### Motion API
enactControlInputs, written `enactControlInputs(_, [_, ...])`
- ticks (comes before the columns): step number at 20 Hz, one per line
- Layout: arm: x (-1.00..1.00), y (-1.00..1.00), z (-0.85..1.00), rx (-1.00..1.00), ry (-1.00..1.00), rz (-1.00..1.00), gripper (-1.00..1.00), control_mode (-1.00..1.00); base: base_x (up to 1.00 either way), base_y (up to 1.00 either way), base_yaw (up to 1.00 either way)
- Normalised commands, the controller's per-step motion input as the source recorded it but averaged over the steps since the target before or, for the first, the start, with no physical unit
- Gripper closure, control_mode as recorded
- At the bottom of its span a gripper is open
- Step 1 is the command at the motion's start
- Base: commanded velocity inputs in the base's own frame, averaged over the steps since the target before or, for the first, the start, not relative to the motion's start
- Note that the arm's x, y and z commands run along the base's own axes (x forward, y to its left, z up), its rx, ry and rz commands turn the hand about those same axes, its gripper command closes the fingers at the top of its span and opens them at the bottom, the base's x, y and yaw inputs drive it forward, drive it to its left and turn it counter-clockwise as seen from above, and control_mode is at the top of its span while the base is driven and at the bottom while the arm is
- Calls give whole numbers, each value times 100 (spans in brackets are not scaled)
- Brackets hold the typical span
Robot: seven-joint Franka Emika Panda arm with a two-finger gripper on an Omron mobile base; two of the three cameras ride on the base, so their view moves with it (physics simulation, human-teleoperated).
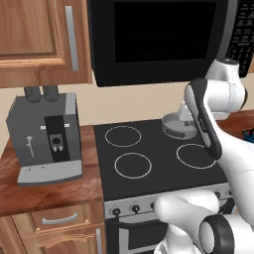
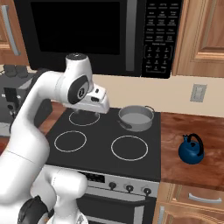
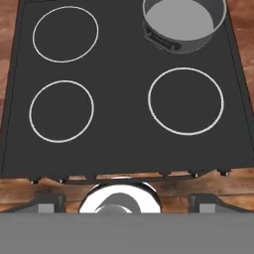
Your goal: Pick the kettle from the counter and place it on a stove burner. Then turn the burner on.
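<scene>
Kettle (image 2: 191, 149) sits on counter (image 2: 192, 170), right of the pot (image 2: 136, 117), well apart from gripper (image 2: 87, 114) hovering above the cooktop (image 2: 105, 144). The fingers are apart. Risk: the reach toward the kettle clips the pot.

The kettle is in full view; the grey pot (image 3: 184, 23) is cut off at the top
</scene>
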Motion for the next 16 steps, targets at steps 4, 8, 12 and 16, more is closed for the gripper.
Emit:
enactControlInputs(4, [-57, -78, -5, 0, 3, -11, -100, -100, 0, 0, 0])
enactControlInputs(8, [-62, -82, -8, 2, 2, -11, -100, -100, 0, 0, 0])
enactControlInputs(12, [-52, -73, -11, 1, 6, -12, -100, -100, 0, 0, 0])
enactControlInputs(16, [-46, -74, -26, 0, 12, -12, -100, -100, 0, 0, 0])
